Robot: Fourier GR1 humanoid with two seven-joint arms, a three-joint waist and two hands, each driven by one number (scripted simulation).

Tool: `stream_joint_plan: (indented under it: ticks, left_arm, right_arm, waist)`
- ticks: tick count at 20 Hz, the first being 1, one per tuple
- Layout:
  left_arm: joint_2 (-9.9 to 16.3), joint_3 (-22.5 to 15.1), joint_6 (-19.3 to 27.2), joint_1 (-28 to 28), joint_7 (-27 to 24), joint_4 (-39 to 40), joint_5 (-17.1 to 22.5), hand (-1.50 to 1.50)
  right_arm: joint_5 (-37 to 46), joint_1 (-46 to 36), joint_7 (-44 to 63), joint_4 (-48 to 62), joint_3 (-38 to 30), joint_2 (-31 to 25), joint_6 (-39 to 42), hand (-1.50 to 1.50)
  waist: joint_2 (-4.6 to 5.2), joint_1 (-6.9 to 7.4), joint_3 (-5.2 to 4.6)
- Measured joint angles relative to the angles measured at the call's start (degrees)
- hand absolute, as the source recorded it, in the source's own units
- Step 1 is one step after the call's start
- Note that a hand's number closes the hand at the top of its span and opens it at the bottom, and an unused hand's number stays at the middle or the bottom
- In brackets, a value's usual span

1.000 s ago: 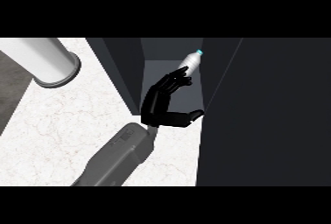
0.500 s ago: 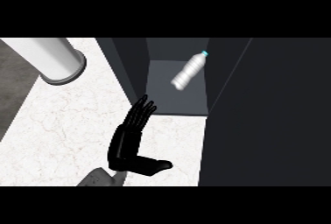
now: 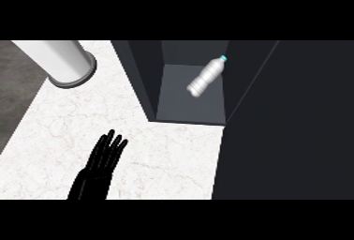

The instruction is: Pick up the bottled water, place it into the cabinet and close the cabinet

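So the bottle [image 3: 206,77] is in the cabinet [image 3: 190,103] now, lying tilted on its floor, cap toward the back. A second ago the hand [image 3: 100,166] was open in there, fingertips by it; now it's pulled back low over the counter [image 3: 159,150], fingers straight and empty. Placing looks done. The dark door [image 3: 290,122] still hangs open, so closing's next.

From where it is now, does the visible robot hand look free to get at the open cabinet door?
Probably yes: the robot hand is open over bare counter, and nothing lies between it and the cabinet door.
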Motion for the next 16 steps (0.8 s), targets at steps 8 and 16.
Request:
stream_joint_plan:
  ticks: [8,16]
  left_arm:
    - [10.4,5.8,-7.5,8.9,-5.0,-5.0,2.7,-1.5]
    - [18.6,10.3,-16.5,15.3,-8.9,-6.7,5.0,-1.5]
  right_arm:
    - [0.8,-7.5,4.9,-0.5,4.0,-2.3,-1.5,1.5]
    - [0.4,-17.3,13.9,-0.7,8.5,-0.5,-3.1,1.5]
  waist:
    - [0.5,0.64,-0.17]
    - [1.46,2.4,-0.26]
